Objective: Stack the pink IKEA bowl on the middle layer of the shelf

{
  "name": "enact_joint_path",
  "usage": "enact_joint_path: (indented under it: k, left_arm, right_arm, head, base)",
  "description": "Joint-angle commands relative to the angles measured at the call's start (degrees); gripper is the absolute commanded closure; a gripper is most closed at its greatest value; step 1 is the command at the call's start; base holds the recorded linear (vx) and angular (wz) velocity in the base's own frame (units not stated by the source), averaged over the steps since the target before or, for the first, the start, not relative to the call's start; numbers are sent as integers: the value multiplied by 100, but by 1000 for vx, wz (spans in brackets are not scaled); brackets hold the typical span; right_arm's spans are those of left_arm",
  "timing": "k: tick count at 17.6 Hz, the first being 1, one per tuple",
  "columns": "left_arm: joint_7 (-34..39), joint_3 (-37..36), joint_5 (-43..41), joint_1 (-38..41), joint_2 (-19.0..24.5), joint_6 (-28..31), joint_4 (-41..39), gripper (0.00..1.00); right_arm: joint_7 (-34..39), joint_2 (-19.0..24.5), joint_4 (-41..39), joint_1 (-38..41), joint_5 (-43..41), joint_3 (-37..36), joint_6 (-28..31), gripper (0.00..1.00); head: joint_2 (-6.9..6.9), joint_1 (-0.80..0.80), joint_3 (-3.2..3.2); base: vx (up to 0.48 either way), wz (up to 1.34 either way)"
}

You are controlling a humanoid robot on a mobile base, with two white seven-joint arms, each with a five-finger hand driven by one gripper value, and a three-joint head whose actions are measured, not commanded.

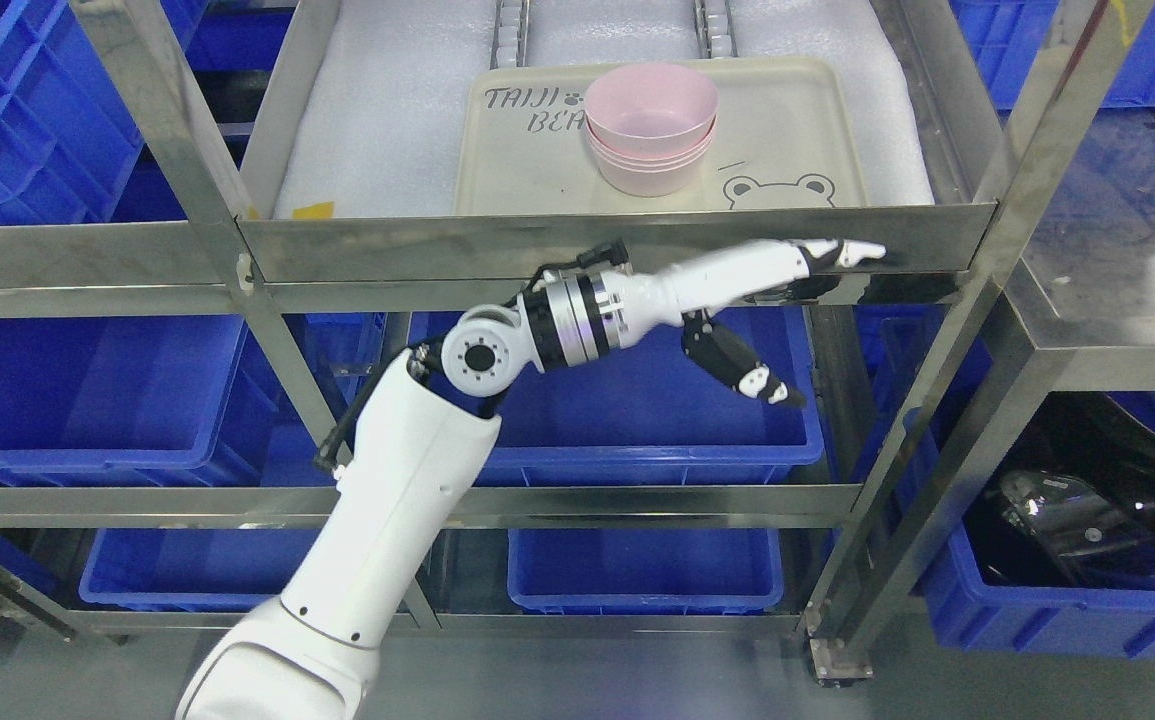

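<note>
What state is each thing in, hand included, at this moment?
pink bowls: nested in one upright stack on the tray, not held.
tray: lying flat on the white padded shelf layer.
left hand: open, fingers extended, holding nothing, in front of the shelf's front rail below the tray.
blue bins: sitting on the lower shelf layers; those whose insides show look empty, except the one at the lower right, which holds dark shiny items.

You are looking at a steel shelf rack (pixel 187 150) filling most of the frame, its upper level lined with white foam padding (pixel 387 110). Blue plastic bins (pixel 87 390) sit on the lower levels and in the upper left and right corners. A grey floor (pixel 587 680) runs along the bottom edge.
</note>
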Motion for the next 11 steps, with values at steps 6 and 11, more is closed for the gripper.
enact_joint_path:
  k: [6, 11]
  left_arm:
    - [259, 982, 102, 2946, 81, -359, 580, 0]
    - [2288, 1459, 366, 3193, 81, -624, 1259, 0]
  right_arm:
    - [-10, -100, -100, 132, 0, 0, 4, 0]
    - [-10, -100, -100, 132, 0, 0, 4, 0]
  head:
    - [0, 0, 0]
    - [0, 0, 0]
  base:
    - [0, 0]
    - [0, 0]
